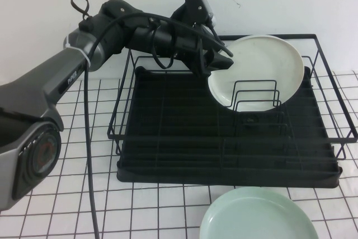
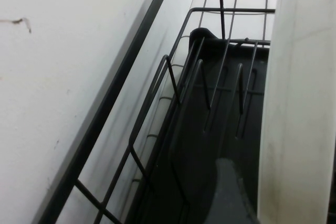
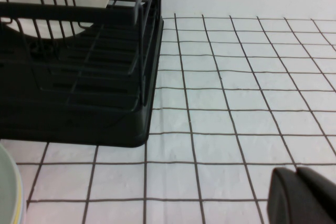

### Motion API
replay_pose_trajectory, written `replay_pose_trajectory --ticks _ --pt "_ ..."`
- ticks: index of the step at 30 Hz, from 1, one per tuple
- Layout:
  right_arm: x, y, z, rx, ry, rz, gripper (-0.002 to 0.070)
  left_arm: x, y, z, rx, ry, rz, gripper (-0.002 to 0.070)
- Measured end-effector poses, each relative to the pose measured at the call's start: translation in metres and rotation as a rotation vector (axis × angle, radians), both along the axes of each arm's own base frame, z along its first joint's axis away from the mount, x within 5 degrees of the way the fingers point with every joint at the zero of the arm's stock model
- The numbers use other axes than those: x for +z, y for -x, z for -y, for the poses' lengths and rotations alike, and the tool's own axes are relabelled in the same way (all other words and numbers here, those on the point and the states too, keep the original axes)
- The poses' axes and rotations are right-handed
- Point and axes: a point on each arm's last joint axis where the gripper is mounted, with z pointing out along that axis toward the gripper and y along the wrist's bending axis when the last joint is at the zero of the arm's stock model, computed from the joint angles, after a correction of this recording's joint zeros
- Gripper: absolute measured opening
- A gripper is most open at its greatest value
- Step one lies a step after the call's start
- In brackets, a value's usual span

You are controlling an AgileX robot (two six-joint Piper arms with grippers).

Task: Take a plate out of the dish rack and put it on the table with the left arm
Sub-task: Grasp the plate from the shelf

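Observation:
The off-white plate [image 1: 258,70] stands upright in the wire loops at the back right of the black dish rack [image 1: 168,138]. My left arm reaches over the rack's back left, and my left gripper [image 1: 219,60] is at the plate's left rim. In the left wrist view the plate's rim [image 2: 299,119] stands between the jaws of the left gripper [image 2: 286,187]. One grey finger [image 2: 231,192] is a small gap away from the rim, so the gripper is open around it. My right gripper [image 3: 302,198] is shut and empty, low over the table [image 3: 236,103] right of the rack.
A pale mint-green plate [image 1: 258,216] lies on the gridded table in front of the rack; its edge shows in the right wrist view [image 3: 8,187]. A white wall stands close behind the rack. The rack's raised wire frame [image 1: 330,82] surrounds the plate.

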Motion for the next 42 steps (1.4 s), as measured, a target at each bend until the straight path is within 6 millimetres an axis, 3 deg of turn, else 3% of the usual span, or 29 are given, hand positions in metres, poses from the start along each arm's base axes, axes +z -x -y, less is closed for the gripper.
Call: replay_pose_trajectory --ticks 42 --pt "0.000 0.000 0.000 0.000 0.000 0.000 -0.0001 -0.011 -0.002 0.006 0.005 -0.001 -0.013 0.0395"
